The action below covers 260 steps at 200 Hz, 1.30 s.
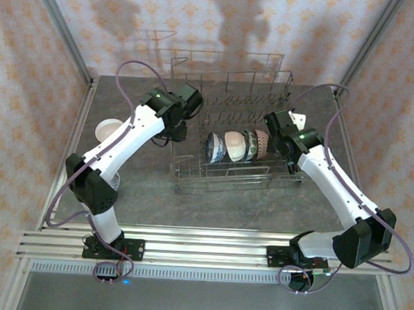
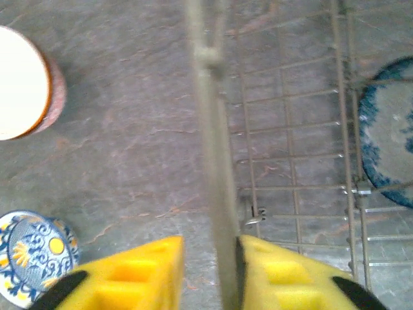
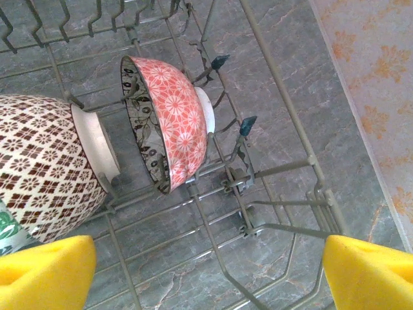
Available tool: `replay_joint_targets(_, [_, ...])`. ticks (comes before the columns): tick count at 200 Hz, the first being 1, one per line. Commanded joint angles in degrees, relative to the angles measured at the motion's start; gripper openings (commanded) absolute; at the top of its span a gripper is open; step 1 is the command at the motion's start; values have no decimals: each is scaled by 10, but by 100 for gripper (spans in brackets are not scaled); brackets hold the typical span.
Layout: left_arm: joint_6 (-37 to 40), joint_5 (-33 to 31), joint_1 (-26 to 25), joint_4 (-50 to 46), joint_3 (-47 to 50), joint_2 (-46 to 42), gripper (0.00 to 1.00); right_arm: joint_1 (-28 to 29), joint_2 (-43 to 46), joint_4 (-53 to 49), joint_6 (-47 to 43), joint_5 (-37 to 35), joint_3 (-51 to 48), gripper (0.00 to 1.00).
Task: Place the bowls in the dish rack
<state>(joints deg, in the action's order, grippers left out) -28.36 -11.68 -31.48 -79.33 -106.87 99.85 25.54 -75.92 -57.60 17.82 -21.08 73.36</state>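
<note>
Overhead view from behind; two close downward wrist views; dish rack [image 1: 223, 177] common to all

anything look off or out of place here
Nothing spilled or broken. The one oddity: the left gripper has its jaws astride a side wire of the dish rack rather than around a bowl, while a white bowl and a blue patterned bowl sit on the table beside it.
</note>
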Motion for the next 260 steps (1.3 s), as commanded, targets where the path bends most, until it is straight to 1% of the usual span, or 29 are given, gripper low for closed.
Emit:
replay_joint_targets(1, [27, -45, 17, -44, -33, -52, 68, -4, -16, 8, -2, 4, 30, 90])
replay_joint_targets(16, [19, -27, 41, -46, -31, -76, 78, -4, -35, 10, -9, 10, 42, 91])
replay_joint_targets(24, [10, -7, 57, -45, -24, -93, 83, -3, -44, 11, -15, 14, 50, 91])
replay_joint_targets(41, [-11, 82, 111, -16, 7, -140, 87, -4, -66, 14, -26, 26, 70, 90])
replay_joint_targets(55, [-26, 110, 153, -2, 43, -176, 88, -4, -85, 14, -35, 36, 91, 91])
replay_joint_targets(69, [-27, 98, 196, -4, 83, -209, 88, -4, -99, 16, -41, 45, 109, 91])
replay_joint_targets(76, [-45, 93, 219, -6, 107, -223, 89, -4, -104, 19, -45, 51, 115, 90])
replay_joint_targets(94, [-44, 110, 296, 7, 191, -266, 89, -3, -104, 41, -53, 63, 113, 91])
replay_joint_targets(106, [-42, 137, 350, 25, 253, -292, 89, -3, -99, 56, -59, 71, 106, 91])
replay_joint_targets(122, [-42, 161, 411, 48, 330, -316, 89, -3, -91, 62, -66, 78, 102, 91])
replay_joint_targets(140, [-39, 170, 460, 85, 404, -330, 89, -4, -81, 68, -73, 89, 98, 91])
replay_joint_targets(152, [-33, 170, 489, 106, 443, -324, 89, -4, -77, 68, -78, 103, 95, 91])
replay_joint_targets(178, [-9, 156, 529, 147, 496, -286, 89, -4, -66, 73, -82, 112, 81, 91])
replay_joint_targets(194, [-12, 172, 547, 161, 509, -255, 89, -4, -63, 73, -84, 112, 75, 91])
replay_joint_targets(216, [-8, 161, 550, 192, 518, -228, 89, -4, -55, 75, -84, 111, 67, 91])
replay_joint_targets(230, [1, 166, 556, 202, 517, -207, 89, -3, -53, 73, -85, 111, 67, 91])
replay_joint_targets(260, [20, 159, 558, 211, 518, -165, 85, -4, -53, 69, -84, 108, 69, 91])
